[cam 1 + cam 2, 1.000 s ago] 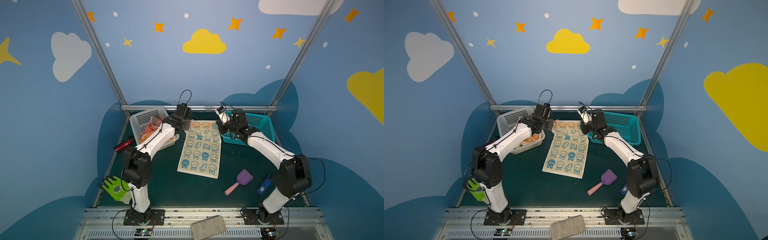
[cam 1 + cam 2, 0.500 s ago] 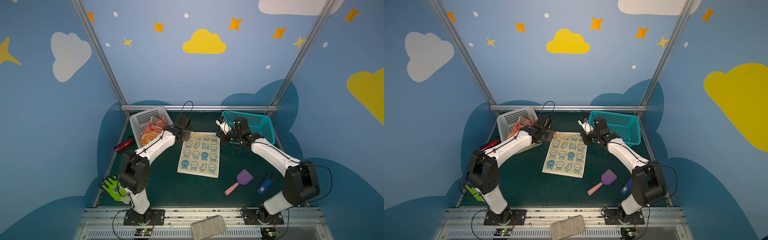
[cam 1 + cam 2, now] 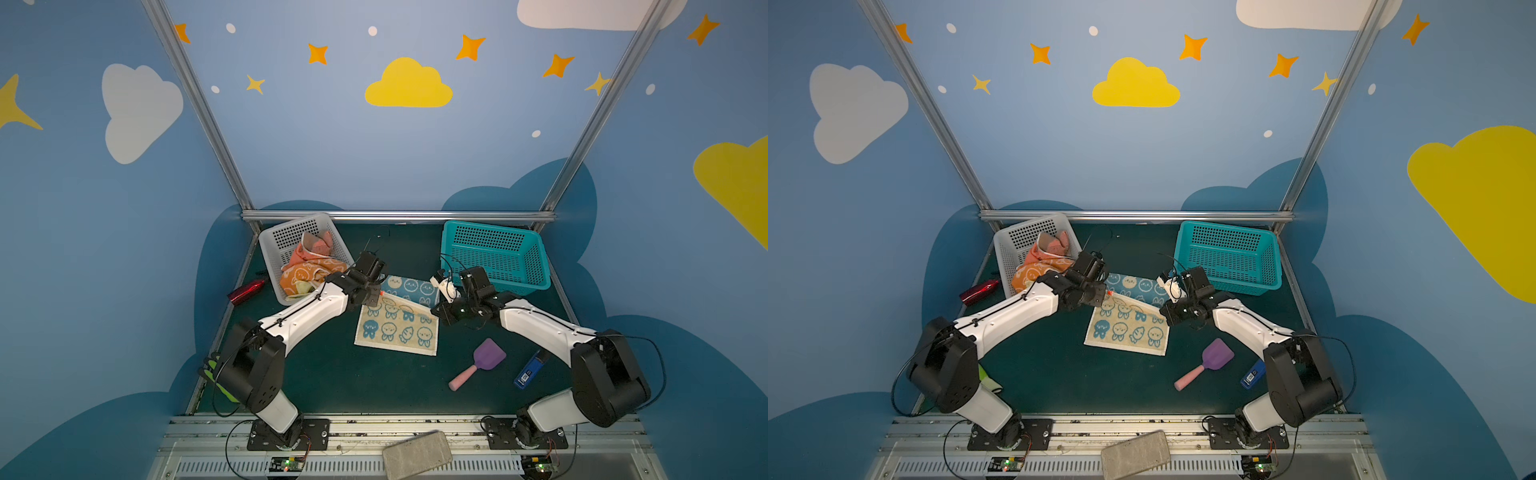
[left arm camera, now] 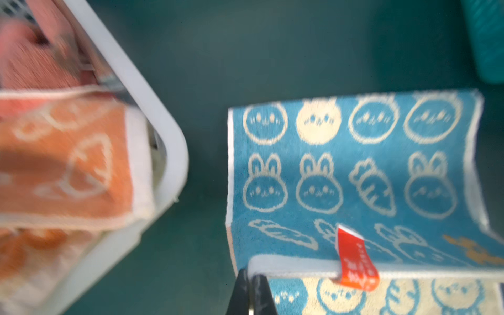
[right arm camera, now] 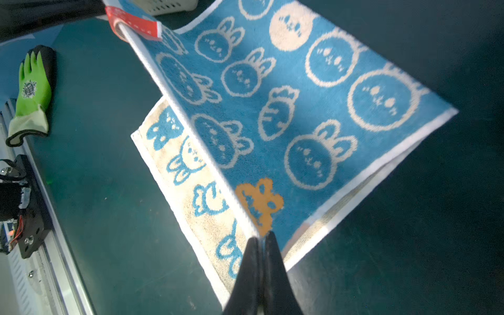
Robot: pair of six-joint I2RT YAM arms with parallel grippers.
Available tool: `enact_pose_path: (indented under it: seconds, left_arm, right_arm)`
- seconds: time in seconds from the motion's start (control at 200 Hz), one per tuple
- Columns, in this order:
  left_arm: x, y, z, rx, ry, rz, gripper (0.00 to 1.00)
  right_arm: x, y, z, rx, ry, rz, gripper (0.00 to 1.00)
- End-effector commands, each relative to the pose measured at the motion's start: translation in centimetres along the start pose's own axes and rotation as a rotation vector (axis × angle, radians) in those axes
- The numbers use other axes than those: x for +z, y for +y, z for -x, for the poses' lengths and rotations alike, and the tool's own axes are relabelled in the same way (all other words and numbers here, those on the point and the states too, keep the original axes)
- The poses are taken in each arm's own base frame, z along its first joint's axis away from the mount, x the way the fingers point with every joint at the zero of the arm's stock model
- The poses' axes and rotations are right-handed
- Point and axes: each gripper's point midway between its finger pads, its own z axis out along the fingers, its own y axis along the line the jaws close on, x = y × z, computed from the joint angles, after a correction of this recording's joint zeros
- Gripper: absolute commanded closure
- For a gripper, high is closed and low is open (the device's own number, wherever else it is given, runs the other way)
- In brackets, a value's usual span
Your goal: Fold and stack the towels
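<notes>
Midway through a first fold: the blue rabbit towel [image 3: 395, 330] lies on the table [image 3: 332, 382] between the two baskets, its far part raised and doubled over toward the near edge. The left hand [image 4: 252, 289] is closed on the white hem at one corner, just beside the red tag [image 4: 354, 259]. The right hand [image 5: 263, 261] is closed on the opposite corner of the same hem. The raised flap shows the blue face, the flat part the cream face. An orange towel [image 3: 305, 276] and other cloths sit crumpled in the white basket [image 3: 291, 235].

Likely faults:
- Each grip is a thin pinch at the hem, so pulling the hands apart could draw the terry out of one pinch.
- Uneven travel of the two hands would lay the hem askew; in both top views it already runs slantwise to the near edge.
- The lower layer is unpinned and may drag along the table.
- A release made too high could let the flap crease or fall back.
</notes>
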Motion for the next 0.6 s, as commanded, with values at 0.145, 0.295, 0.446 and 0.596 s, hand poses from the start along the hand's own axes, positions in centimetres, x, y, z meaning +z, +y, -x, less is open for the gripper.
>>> enact_pose_path:
  seconds: [0.145,0.295,0.446,0.596]
  left_arm:
    - [-0.2,0.1,-2.0,-0.044,0.026,0.016,0.96]
    - [-1.8,0.0,-1.3,-0.044,-0.007,0.011,0.96]
    - [-3.7,-0.6,-0.6,-0.047,-0.042,-0.04,0.96]
    - [-4.2,-1.2,-1.5,-0.052,-0.037,-0.074,0.96]
  right_arm:
    - [-0.6,0.6,-1.2,0.054,0.048,-0.044,1.0]
    - [-1.7,1.2,-0.6,0.028,0.021,-0.06,1.0]
    - [-3.4,1.6,-0.1,0.005,-0.003,-0.08,1.0]
    - [-4.0,2.0,-0.7,-0.004,-0.003,-0.08,1.0]
